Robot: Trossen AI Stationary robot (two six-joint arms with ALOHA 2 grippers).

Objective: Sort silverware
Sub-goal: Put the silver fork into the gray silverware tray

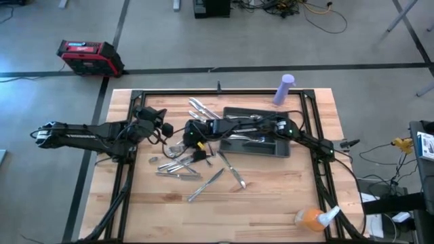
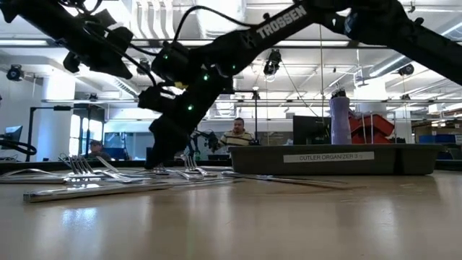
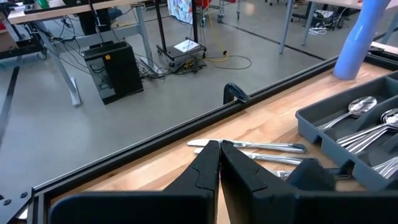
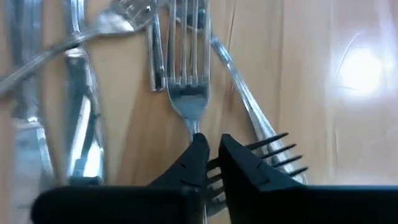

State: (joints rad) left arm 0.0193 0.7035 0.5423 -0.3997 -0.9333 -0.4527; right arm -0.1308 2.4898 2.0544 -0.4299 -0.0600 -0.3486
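Note:
The silverware (image 1: 178, 165) lies loose on the wooden table left of the dark grey tray (image 1: 279, 148); forks, knives and spoons overlap in a pile. More pieces (image 3: 367, 127) lie in the tray. My right gripper (image 4: 210, 149) reaches across the tray and down into the pile (image 1: 195, 150), shut on a fork (image 4: 186, 93). Just left of the pile my left gripper (image 3: 219, 151) hovers shut and empty (image 1: 163, 127), pointing toward the far edge, where two knives (image 3: 261, 147) lie flat. My right gripper pinches the fork's neck (image 4: 196, 130), just behind the tines, between its two fingertips. The fingers come from above, pointing down, and stand across the handle. The fork lies flat on the table among the other pieces, its tines pointing away from the fingers.
A second fork (image 4: 281, 155) lies right beside my right fingers, and knives (image 4: 81, 118) lie on the other side. A purple bottle (image 1: 285, 89) stands at the far edge, an orange spray bottle (image 1: 313, 218) at the near right. Black frame rails (image 1: 129, 169) border the table.

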